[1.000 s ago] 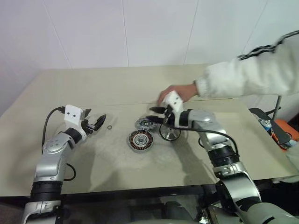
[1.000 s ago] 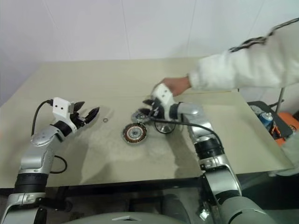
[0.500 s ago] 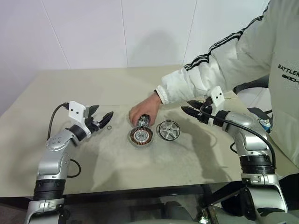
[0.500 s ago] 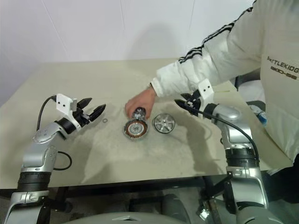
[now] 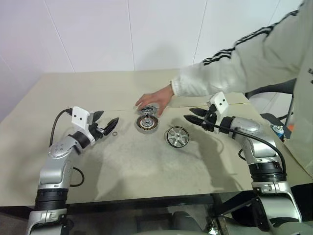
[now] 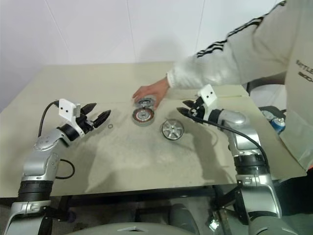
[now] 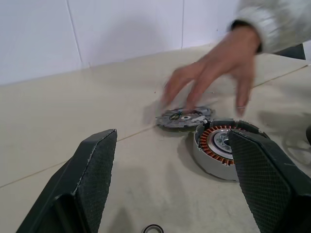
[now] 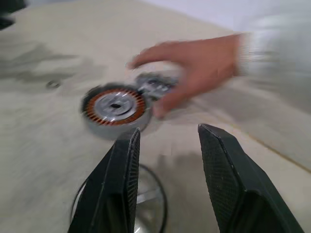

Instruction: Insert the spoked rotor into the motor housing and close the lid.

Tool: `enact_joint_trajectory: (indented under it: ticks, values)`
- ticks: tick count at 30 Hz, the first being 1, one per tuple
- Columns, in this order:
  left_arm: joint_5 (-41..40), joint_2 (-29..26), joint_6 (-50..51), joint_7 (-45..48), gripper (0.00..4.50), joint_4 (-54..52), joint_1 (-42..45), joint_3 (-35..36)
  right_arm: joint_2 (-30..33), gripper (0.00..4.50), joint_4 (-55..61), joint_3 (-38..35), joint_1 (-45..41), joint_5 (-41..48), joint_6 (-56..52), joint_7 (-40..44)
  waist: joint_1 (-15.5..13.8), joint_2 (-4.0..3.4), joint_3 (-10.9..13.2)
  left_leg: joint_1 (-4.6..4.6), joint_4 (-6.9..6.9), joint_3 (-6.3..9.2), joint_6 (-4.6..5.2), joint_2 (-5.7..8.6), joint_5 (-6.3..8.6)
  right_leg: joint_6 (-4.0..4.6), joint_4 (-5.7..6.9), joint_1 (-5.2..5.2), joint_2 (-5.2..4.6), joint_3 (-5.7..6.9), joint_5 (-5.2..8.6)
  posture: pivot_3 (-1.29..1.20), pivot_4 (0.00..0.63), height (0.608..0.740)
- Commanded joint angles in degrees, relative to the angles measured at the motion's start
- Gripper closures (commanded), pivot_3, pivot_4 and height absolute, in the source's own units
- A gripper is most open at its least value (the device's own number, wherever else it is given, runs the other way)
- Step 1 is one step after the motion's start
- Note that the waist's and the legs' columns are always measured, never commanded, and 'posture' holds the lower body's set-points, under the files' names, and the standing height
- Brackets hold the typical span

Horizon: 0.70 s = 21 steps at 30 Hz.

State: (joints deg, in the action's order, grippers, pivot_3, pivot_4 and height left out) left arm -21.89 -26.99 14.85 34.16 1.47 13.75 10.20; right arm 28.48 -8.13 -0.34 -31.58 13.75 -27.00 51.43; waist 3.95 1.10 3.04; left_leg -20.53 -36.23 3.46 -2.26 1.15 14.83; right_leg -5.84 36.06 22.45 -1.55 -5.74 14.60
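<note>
Bench [image 5: 122,166]: beige surface carrying all the parts; a seam runs across it behind them.
Motor housing [image 5: 147,123]: round disc with copper-coloured windings facing up, flat on the bench near the middle, between the two arms.
Small grey part [image 5: 149,109]: flat, dark-patterned disc just behind the motor housing, touching or nearly touching its rim; a person's open hand [image 5: 154,102] hovers just over it. Whether this is the lid cannot be told.
Spoked rotor [image 5: 178,136]: silver wheel with spokes and a dark rim, flat on the bench, to the right of the motor housing and nearer the robot, apart from it.
Small black ring [image 5: 114,133]: lies on the bench just in front of the left end effector's tips, well to the left of the motor housing.
Left end effector [image 5: 108,125]: released, fingers spread wide and empty, hovering low over the bench and pointing toward the parts.
Right end effector [image 5: 191,115]: fingers parted with a moderate gap, grasping nothing, hovering above the bench just right of the spoked rotor and pointing left.
Person's sleeve [image 5: 234,63]: white with dark stripes, reaching in from the right rear across the bench.
</note>
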Motion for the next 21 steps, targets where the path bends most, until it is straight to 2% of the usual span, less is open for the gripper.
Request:
enact_joint_trajectory:
  ticks: [1, 6, 14, 21]
  values:
    - [-0.6, -0.6, -0.5, 0.0, 0.65, -1.6, 0.8, 1.6, -0.1, 2.5, 0.0, 2.4, -5.6, 0.0, 3.1, 2.9, 0.1, -0.01, 0.0, 0.01, 0.0, 0.0, 0.0, 0.0, 0.0, 0.0, 0.01, 0.0, 0.0, 0.0, 0.0, 0.0, 0.0, 0.74]
    - [-4.9, 1.3, 0.8, -0.1, 0.65, -2.9, 1.0, 3.9, -4.5, 2.5, -5.9, 9.9, -13.2, -2.9, 8.6, 7.0, 0.1, 0.0, 0.0, 0.07, 0.01, 0.02, 0.0, -0.04, 0.0, 0.01, 0.05, -0.01, 0.03, 0.02, -0.01, 0.0, 0.0, 0.74]
    - [-8.6, 0.9, 4.1, -1.5, 0.65, -7.9, -1.7, 7.2, -10.3, 2.5, -18.9, 16.0, -21.4, -6.6, 18.2, 12.8, 0.0, 0.02, 0.0, -0.08, 0.02, 0.05, -0.01, -0.01, 0.0, 0.09, -0.01, 0.05, -0.1, 0.05, -0.08, 0.0, 0.0, 0.74]
    - [-10.2, 1.4, 5.7, -3.2, 0.65, -11.8, -4.2, 8.5, -16.0, 2.5, -37.7, 20.5, -27.0, -13.5, 29.6, 14.6, 0.2, 0.01, 0.0, 0.05, 0.02, 0.07, -0.01, -0.04, 0.0, 0.11, 0.1, 0.03, -0.02, 0.06, -0.08, 0.0, 0.0, 0.74]
